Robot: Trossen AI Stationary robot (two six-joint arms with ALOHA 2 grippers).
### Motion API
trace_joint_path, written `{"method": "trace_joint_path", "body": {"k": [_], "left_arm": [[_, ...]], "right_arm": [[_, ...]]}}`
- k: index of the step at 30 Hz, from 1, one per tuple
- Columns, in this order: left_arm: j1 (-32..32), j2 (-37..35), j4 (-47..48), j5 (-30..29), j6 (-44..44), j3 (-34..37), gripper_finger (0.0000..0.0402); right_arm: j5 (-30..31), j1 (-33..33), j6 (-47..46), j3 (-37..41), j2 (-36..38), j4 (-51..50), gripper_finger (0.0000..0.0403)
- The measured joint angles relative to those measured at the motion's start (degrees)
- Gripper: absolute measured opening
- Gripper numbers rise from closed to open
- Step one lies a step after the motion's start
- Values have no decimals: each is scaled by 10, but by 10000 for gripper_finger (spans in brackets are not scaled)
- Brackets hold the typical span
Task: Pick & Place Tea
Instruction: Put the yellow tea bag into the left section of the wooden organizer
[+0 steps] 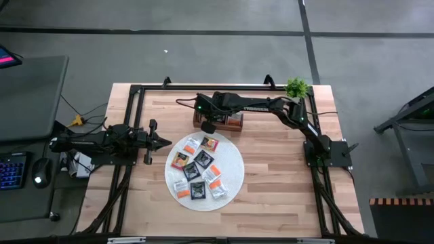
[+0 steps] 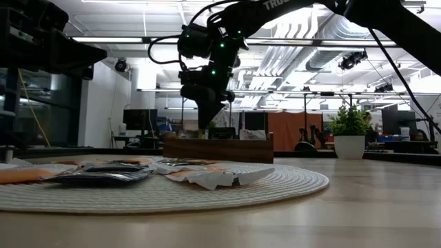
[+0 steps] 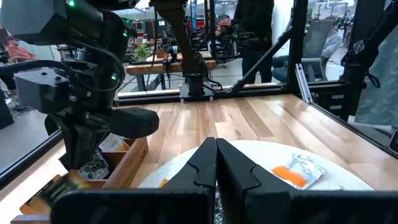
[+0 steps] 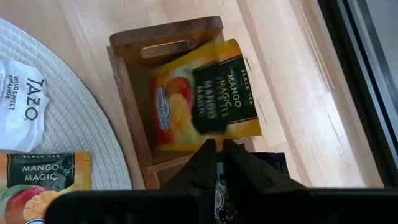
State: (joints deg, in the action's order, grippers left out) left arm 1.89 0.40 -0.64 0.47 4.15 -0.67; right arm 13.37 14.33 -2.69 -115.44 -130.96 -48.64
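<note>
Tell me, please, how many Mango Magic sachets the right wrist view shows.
2: one Mango Magic sachet in the wooden tray, another on the white mat. Others may be hidden.

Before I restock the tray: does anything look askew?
Yes. In the wooden tray, an orange Mango Magic sachet lies tilted across its end compartment, just beyond the right gripper. It looks blurred, perhaps just dropped and not settled.
</note>
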Motion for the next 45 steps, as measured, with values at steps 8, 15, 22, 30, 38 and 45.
{"method": "trace_joint_path", "body": {"k": [8,15,22,30,38,45], "left_arm": [[0,0,0,0,0,0,0],[0,0,0,0,0,0,0],[0,0,0,0,0,0,0],[0,0,0,0,0,0,0],[0,0,0,0,0,0,0],[0,0,0,0,0,0,0]], "right_arm": [[0,0,1,0,0,0,111],[8,-1,-4,0,29,-7,162],[-16,-36,-75,0,79,-102,182],[-86,-104,-186,0,130,-226,179],[-64,-178,-231,38,193,-321,179],[-98,-278,-371,318,357,-120,179]]}}
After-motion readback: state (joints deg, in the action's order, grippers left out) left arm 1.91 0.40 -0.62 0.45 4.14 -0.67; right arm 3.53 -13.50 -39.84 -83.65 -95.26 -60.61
